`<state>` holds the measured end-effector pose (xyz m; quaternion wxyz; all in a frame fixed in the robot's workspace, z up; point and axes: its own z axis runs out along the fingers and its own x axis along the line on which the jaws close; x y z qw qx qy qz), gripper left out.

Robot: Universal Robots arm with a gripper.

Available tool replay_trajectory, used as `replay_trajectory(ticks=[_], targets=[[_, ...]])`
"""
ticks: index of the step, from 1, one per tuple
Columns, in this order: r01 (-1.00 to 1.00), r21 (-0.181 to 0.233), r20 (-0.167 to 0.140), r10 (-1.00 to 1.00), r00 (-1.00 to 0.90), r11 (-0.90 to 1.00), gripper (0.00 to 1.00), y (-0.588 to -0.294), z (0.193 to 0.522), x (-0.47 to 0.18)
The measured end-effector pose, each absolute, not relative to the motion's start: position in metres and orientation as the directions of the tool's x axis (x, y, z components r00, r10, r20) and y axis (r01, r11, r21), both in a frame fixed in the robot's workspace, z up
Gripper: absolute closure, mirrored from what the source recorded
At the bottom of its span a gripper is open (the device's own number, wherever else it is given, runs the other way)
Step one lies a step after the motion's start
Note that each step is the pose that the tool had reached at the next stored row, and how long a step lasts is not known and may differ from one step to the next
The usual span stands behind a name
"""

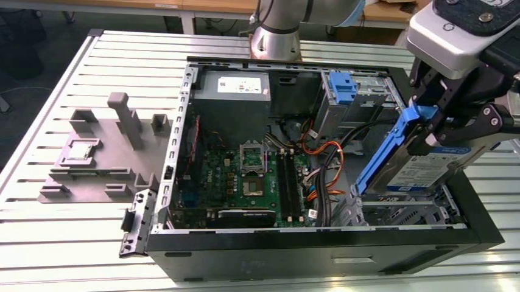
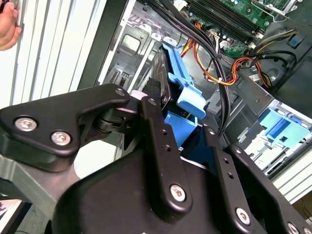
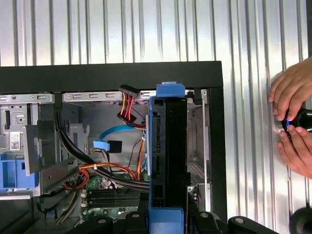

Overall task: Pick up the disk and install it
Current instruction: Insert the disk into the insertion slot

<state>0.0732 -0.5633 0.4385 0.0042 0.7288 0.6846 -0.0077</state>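
You have the gripper point(image 1: 442, 131) closed on the disk point(image 1: 422, 167): the fingers point(image 2: 158, 131) pinch its upper end across the blue carrier rails, one on each side. The disk hangs clear of the table point(image 1: 81, 243), upright with its labelled face to the side. It is inside the open side of the computer case point(image 1: 325, 246), at the end of the case toward the table edge on the exterior view's right. Its lower end reaches down to the metal drive cage point(image 1: 398, 213) in that corner; whether it touches the cage cannot be told. In the first wrist view the disk point(image 3: 168, 146) shows edge-on, just inside the black case wall, with orange and black cables point(image 3: 105, 170) beside it. The case stands on the slatted table with the motherboard point(image 1: 252, 176) exposed. A grey power supply point(image 1: 235, 88) sits toward the far table edge, and a blue latch piece point(image 1: 341, 91) stands upright near it. A grey fixture point(image 1: 106, 152) lies on the table beside the case, toward the edge on the exterior view's left, and carries a small square chip point(image 1: 79, 152). A person's hands point(image 3: 292, 122) rest on the table just outside the case, gathered round a small dark round object point(image 3: 300, 119).
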Motion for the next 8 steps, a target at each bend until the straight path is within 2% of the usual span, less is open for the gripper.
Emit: replay_trajectory(ticks=[8], targets=[[0.998,-0.004,-0.017,0.998,0.063,-0.064,0.63,-0.5642,0.4338,0.0733]])
